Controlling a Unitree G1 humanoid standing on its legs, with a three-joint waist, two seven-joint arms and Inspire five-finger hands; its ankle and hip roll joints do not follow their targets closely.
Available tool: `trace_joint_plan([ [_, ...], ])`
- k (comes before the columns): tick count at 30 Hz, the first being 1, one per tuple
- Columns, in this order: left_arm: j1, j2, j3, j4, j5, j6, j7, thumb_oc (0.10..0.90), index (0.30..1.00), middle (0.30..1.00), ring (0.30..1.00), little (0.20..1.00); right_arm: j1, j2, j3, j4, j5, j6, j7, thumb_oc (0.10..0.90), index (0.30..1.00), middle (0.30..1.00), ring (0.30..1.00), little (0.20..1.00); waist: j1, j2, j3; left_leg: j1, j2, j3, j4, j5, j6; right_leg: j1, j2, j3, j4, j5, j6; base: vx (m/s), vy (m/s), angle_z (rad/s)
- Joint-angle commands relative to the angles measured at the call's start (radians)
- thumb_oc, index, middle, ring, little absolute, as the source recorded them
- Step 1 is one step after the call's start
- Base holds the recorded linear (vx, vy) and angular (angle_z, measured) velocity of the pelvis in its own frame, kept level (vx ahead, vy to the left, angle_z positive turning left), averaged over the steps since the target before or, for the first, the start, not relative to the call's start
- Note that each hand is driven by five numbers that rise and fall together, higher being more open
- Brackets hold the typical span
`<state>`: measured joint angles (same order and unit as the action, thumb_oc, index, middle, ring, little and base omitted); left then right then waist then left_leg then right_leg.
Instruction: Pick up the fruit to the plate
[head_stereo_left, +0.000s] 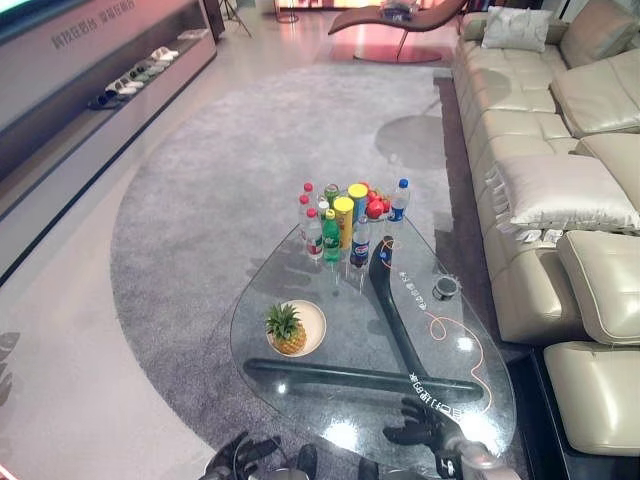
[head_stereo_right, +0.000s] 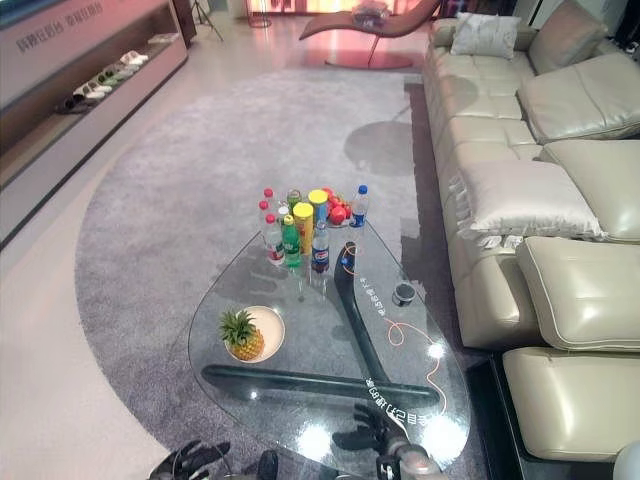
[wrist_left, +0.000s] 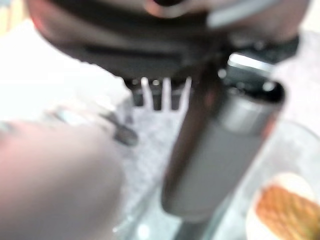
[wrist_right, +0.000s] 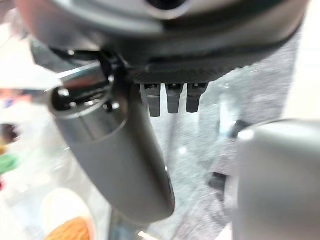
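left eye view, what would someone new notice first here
Probably the pineapple sitting on a pale plate at the left side of the glass table, since it stands alone. Next, the cluster of colourful bottles and cans with red fruit at the table's far end. At the near edge, the left hand and right hand hang with relaxed fingers, holding nothing.

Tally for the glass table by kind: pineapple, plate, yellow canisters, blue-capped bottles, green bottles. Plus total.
Pineapple: 1
Round cream plate: 1
Yellow cylindrical canisters: 2
Blue-capped plastic bottles: 2
Green plastic bottle: 1
Total: 7
Red fruits behind the bottles are partly hidden and not counted.
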<state>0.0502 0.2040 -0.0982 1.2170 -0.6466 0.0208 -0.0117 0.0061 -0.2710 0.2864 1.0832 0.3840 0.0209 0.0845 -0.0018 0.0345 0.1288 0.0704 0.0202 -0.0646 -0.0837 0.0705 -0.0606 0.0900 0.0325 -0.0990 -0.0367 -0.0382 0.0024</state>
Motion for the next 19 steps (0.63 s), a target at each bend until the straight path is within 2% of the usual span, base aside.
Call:
trace_joint_plan([
  [1, -0.055, 0.001, 0.026, 0.039, 0.021, 0.019, -0.032, 0.800, 0.900, 0.900, 0.900, 0.900, -0.029, 0.016, -0.030, 0.013, 0.033, -0.033, 0.007, 0.800, 0.900, 0.900, 0.900, 0.900, 0.004, -0.051, -0.021, -0.001, -0.027, 0.021, 0.033, -0.056, -0.008, 0.020, -0.062, 0.002, -0.042, 0.060, 0.073, 0.00, 0.000, 0.00],
  [9, -0.072, -0.011, 0.037, 0.122, 0.100, 0.019, -0.033, 0.800, 0.900, 0.900, 0.900, 0.900, -0.034, 0.053, -0.115, 0.182, 0.052, -0.021, -0.027, 0.800, 0.900, 0.900, 0.900, 0.900, -0.009, -0.044, -0.051, 0.030, -0.020, 0.042, 0.008, -0.067, -0.002, 0.031, -0.060, 0.014, -0.051, 0.060, 0.077, 0.04, 0.013, -0.07],
  [15, -0.076, -0.019, 0.027, 0.132, 0.092, 0.019, -0.018, 0.800, 0.900, 0.900, 0.900, 0.900, -0.035, 0.060, -0.130, 0.216, 0.012, -0.009, -0.109, 0.800, 0.900, 0.900, 0.900, 0.900, -0.012, -0.042, -0.059, 0.036, -0.018, 0.048, 0.002, -0.070, 0.000, 0.031, -0.061, 0.015, -0.051, 0.060, 0.078, 0.01, 0.005, -0.04],
  [19, -0.074, -0.019, 0.029, 0.136, 0.090, 0.018, -0.025, 0.800, 0.900, 0.900, 0.900, 0.900, -0.035, 0.061, -0.132, 0.221, 0.004, 0.004, -0.121, 0.800, 0.900, 0.900, 0.900, 0.900, -0.010, -0.042, -0.063, 0.037, -0.018, 0.047, 0.000, -0.070, 0.002, 0.032, -0.062, 0.012, -0.051, 0.060, 0.078, 0.00, 0.000, 0.00],
])
